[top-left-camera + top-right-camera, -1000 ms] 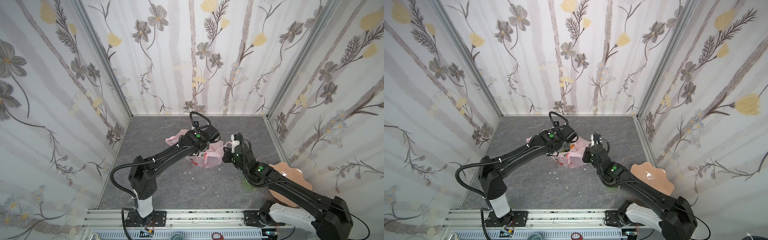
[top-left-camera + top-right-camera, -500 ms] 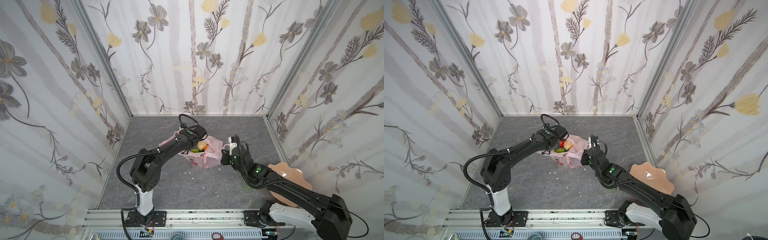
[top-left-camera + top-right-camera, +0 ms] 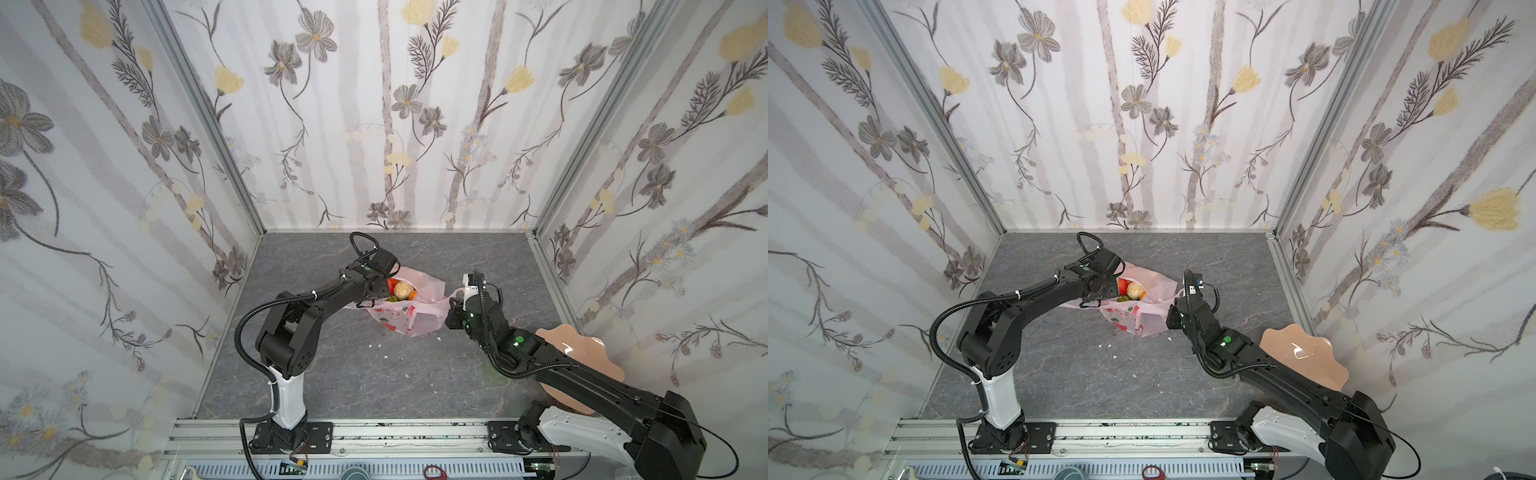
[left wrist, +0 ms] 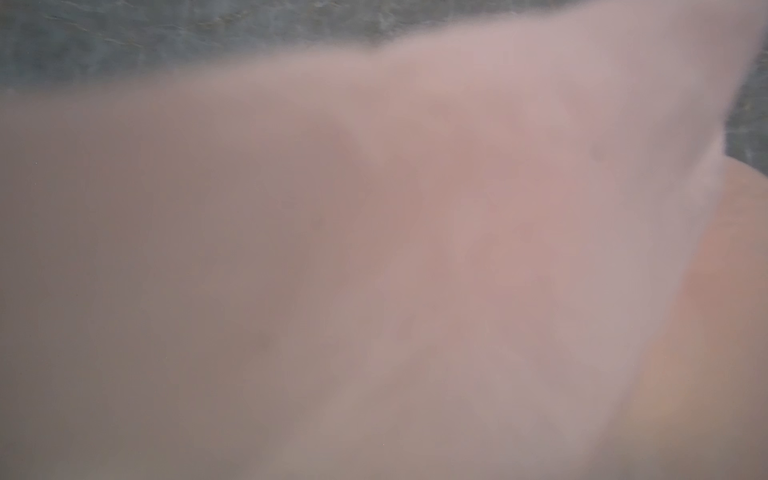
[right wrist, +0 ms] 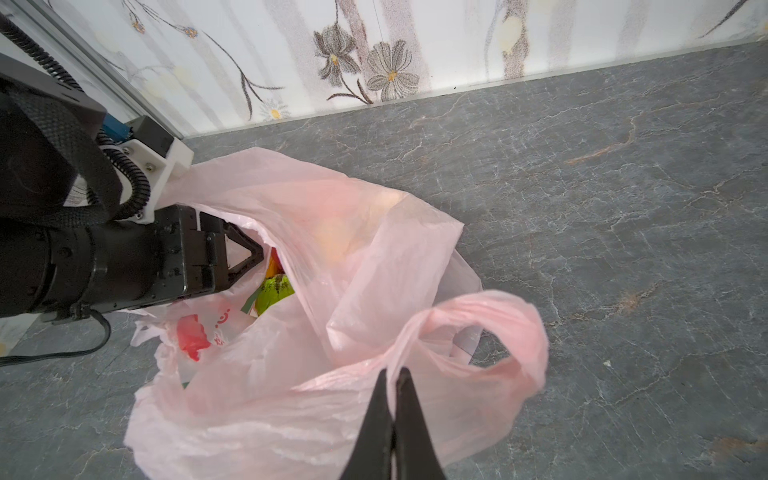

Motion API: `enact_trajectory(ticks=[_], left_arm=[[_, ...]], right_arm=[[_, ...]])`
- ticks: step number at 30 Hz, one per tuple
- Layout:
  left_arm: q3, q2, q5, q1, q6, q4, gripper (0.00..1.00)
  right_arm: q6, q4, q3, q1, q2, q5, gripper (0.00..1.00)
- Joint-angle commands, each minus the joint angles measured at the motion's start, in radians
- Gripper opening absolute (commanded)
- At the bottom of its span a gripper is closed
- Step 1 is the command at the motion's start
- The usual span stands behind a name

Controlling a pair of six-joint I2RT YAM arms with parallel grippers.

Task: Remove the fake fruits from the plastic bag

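Note:
The pale pink plastic bag [image 3: 399,320] [image 3: 1142,320] lies mid-floor with its mouth spread. Fake fruits show inside it in both top views: a beige lumpy piece [image 3: 402,289] [image 3: 1134,289], a red one [image 3: 392,284], an orange one [image 3: 412,294] and a green one [image 5: 274,289]. My left gripper [image 3: 376,291] [image 5: 245,257] reaches into the mouth beside the fruits, its tips partly behind the film. Its opening is unclear. The left wrist view shows mostly blurred pink bag [image 4: 374,249]. My right gripper [image 5: 392,374] [image 3: 455,307] is shut on the bag's handle edge.
A peach wavy-edged plate [image 3: 582,353] [image 3: 1304,357] lies at the right, partly under the right arm. A translucent green cup [image 3: 494,372] peeks out below that arm. Small white crumbs [image 3: 385,356] dot the grey floor in front of the bag. Walls enclose three sides.
My left gripper has drawn back leftward from above the bag to its mouth, and the fruits inside have come into sight. The right gripper keeps its hold, barely moving.

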Motion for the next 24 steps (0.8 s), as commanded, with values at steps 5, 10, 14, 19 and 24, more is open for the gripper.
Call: enact_trajectory(ticks=[5, 10, 14, 19, 24], left_arm=[[-0.047, -0.025, 0.109, 0.007, 0.006, 0.132, 0.19], [-0.177, -0.151, 0.091, 0.039, -0.035, 0.205, 0.0], [-0.327, -0.285, 0.06, 0.071, -0.105, 0.294, 0.0], [-0.471, -0.401, 0.091, 0.062, -0.192, 0.395, 0.0], [-0.482, -0.433, 0.076, -0.023, -0.245, 0.413, 0.0]], right_arm=[[0.013, 0.013, 0.007, -0.032, 0.023, 0.026, 0.0], [-0.047, -0.007, 0.003, -0.145, 0.024, 0.019, 0.0], [-0.102, -0.043, 0.016, -0.273, 0.013, -0.007, 0.0], [-0.099, -0.046, 0.033, -0.307, 0.004, -0.032, 0.0], [-0.063, -0.056, 0.039, -0.285, -0.016, -0.122, 0.18]])
